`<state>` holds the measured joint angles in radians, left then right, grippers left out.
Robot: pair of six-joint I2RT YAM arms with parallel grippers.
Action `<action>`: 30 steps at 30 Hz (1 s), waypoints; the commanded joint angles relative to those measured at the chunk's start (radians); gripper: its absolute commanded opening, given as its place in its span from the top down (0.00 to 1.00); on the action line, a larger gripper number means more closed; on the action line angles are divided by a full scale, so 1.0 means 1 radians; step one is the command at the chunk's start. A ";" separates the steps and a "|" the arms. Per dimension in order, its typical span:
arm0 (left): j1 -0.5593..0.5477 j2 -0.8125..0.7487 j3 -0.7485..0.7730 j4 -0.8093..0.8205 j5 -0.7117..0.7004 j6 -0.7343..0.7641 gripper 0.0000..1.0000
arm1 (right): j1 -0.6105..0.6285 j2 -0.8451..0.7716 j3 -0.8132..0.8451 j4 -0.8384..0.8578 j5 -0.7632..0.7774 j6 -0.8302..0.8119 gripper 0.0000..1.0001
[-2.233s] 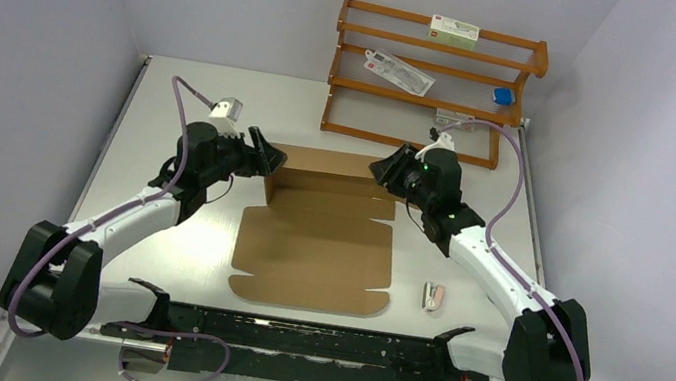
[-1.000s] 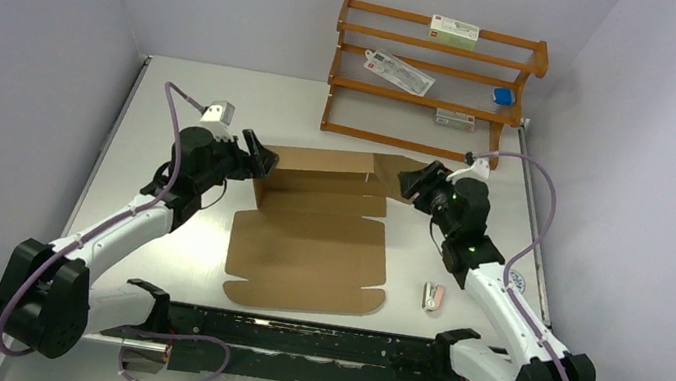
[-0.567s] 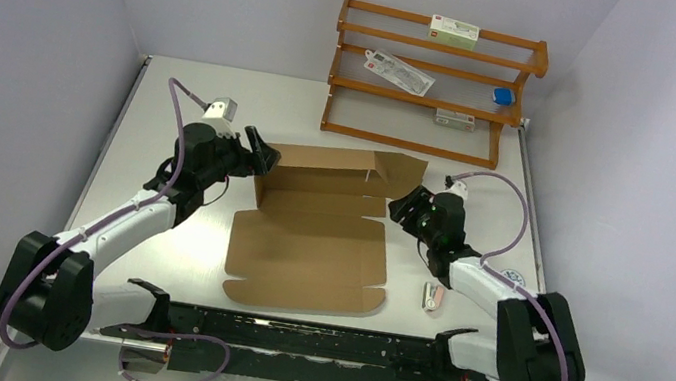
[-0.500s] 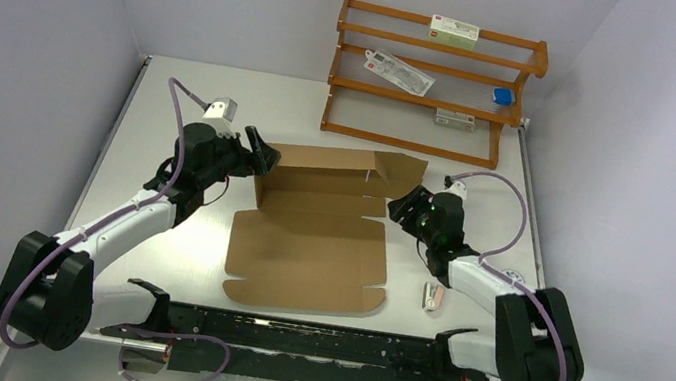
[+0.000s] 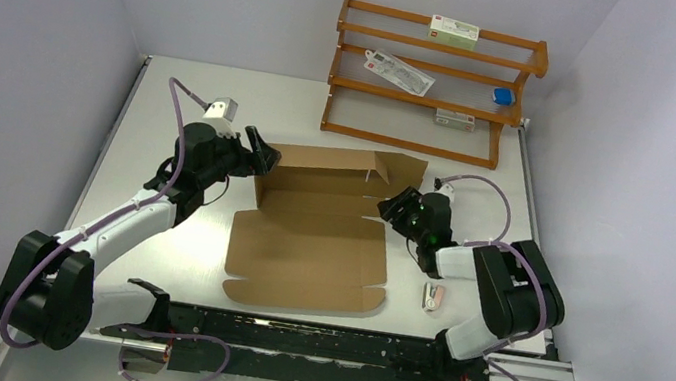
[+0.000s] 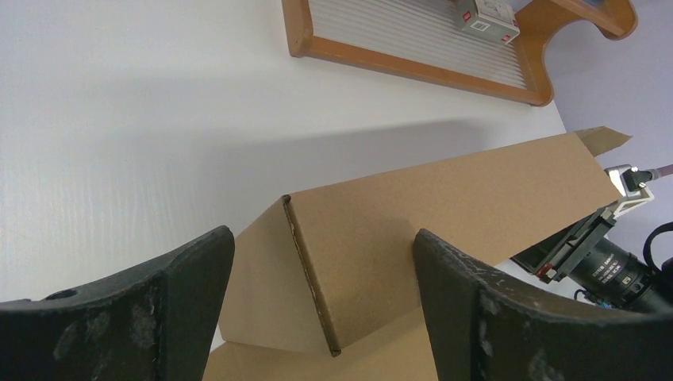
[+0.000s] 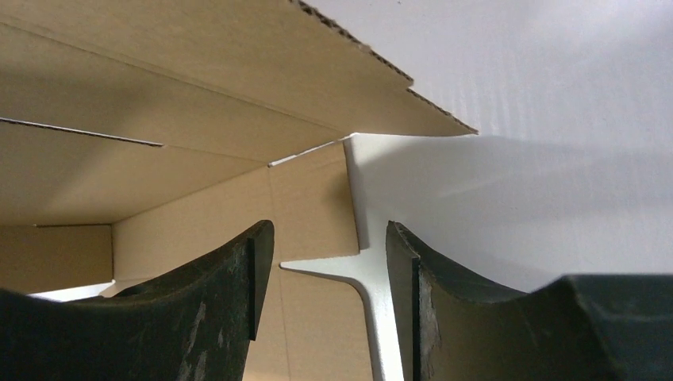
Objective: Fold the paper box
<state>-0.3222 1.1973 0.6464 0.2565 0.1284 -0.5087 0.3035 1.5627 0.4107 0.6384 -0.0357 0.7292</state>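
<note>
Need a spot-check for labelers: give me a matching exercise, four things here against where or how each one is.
1. paper box
2. wooden rack
3. left gripper
4. right gripper

a. open, at the box's right side
b. at the back of the table
c. rear panel raised, front part flat
d. open, at the box's left rear corner

Pairs: 1-c, 2-b, 3-d, 4-a

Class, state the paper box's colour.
The paper box is plain brown, clearest in the top external view.
</note>
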 commanded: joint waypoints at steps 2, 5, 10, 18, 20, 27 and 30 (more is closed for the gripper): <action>0.003 0.002 -0.018 -0.038 0.017 0.021 0.13 | 0.023 0.058 0.010 0.086 -0.016 0.042 0.42; 0.003 0.001 -0.029 -0.025 0.028 0.012 0.13 | 0.029 0.079 0.013 0.102 -0.046 0.053 0.44; 0.003 -0.002 -0.033 -0.022 0.040 0.009 0.13 | 0.042 0.048 0.011 0.108 -0.069 0.050 0.47; 0.003 -0.011 -0.040 -0.018 0.052 0.005 0.14 | 0.042 -0.060 0.016 0.088 -0.119 0.005 0.53; 0.003 -0.015 -0.040 -0.020 0.056 0.003 0.13 | 0.046 -0.069 0.018 0.094 -0.136 -0.002 0.54; 0.003 -0.030 -0.044 -0.021 0.062 -0.002 0.14 | 0.080 -0.057 0.025 0.130 -0.179 -0.015 0.56; 0.003 -0.035 -0.046 -0.023 0.060 -0.001 0.14 | 0.120 -0.061 0.032 0.133 -0.165 -0.027 0.57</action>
<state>-0.3214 1.1778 0.6247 0.2722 0.1570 -0.5133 0.3767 1.5043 0.4206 0.7403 -0.1810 0.7311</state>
